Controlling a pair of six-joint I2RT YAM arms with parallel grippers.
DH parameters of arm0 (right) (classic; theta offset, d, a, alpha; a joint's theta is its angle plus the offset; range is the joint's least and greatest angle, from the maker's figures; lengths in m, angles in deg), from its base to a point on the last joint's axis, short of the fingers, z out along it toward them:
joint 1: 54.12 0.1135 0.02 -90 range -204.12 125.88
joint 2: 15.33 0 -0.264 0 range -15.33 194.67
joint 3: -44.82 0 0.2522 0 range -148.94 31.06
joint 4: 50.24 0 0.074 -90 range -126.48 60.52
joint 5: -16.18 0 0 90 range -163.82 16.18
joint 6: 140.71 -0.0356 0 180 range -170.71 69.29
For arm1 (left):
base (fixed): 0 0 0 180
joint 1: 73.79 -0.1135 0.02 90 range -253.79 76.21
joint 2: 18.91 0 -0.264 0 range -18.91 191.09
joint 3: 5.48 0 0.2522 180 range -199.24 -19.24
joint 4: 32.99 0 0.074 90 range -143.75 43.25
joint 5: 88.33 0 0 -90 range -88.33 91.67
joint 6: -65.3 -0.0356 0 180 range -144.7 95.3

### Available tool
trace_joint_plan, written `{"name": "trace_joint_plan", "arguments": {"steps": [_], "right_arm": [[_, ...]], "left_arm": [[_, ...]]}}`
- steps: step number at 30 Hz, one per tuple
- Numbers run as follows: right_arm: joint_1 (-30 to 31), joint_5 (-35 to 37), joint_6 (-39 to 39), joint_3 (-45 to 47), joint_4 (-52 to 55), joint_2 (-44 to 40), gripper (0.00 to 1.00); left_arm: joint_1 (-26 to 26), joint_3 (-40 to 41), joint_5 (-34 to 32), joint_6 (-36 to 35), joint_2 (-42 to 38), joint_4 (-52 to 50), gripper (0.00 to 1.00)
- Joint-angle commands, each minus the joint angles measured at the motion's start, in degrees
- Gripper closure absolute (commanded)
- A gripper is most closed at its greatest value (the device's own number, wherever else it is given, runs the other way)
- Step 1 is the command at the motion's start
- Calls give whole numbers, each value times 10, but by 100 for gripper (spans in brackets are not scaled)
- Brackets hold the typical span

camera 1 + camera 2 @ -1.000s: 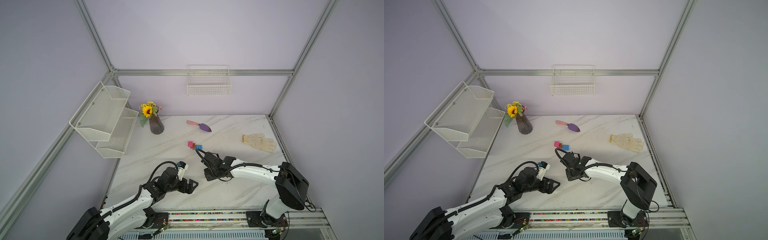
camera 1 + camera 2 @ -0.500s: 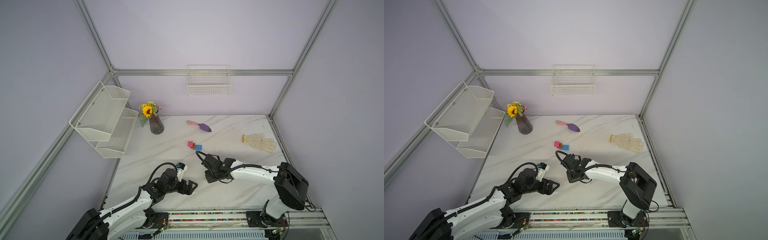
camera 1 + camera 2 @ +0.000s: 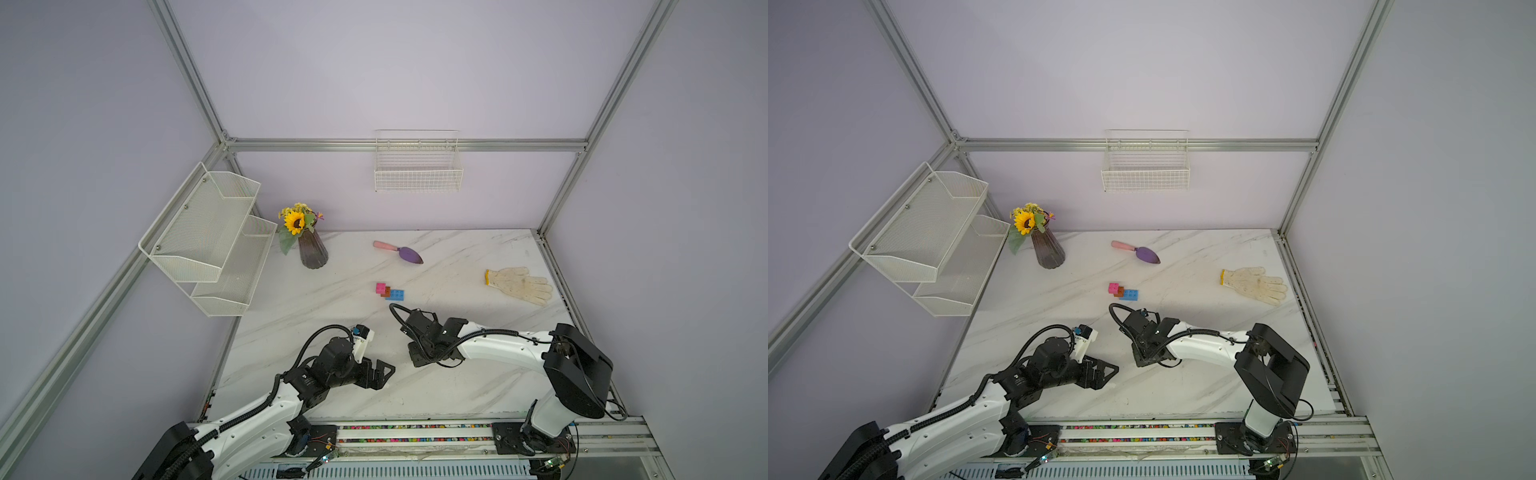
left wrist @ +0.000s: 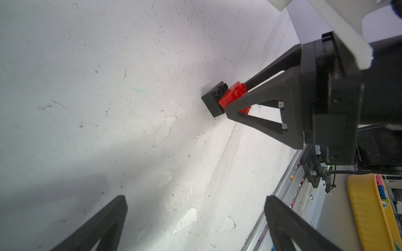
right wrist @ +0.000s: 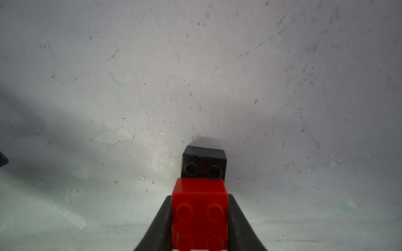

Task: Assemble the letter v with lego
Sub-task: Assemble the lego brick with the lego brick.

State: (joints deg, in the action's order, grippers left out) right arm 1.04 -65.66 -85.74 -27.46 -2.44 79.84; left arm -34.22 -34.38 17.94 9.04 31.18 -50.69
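Pressure goes squarely down: your right gripper (image 4: 236, 97), clamped on the red brick (image 5: 199, 195), seats it onto the black brick (image 5: 203, 156); the left gripper (image 4: 195, 200) is spread wide.

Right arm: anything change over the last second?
The right gripper, shut on the red brick with the black brick stuck to it, moved down slightly. Nothing was grabbed or released. The left gripper stayed open and parked; the pink-orange-blue group, trowel, glove and vase did not move.
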Motion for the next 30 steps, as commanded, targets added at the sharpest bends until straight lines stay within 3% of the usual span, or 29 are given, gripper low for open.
{"name": "trace_joint_plan", "arguments": {"steps": [1, 30], "right_arm": [[6, 10, -23, 9, -3, 13, 67], [24, 13, -106, -33, 72, 80, 67]], "left_arm": [[3, 4, 3, 6, -13, 14, 0], [2, -4, -17, 16, -38, -26, 0]]}}
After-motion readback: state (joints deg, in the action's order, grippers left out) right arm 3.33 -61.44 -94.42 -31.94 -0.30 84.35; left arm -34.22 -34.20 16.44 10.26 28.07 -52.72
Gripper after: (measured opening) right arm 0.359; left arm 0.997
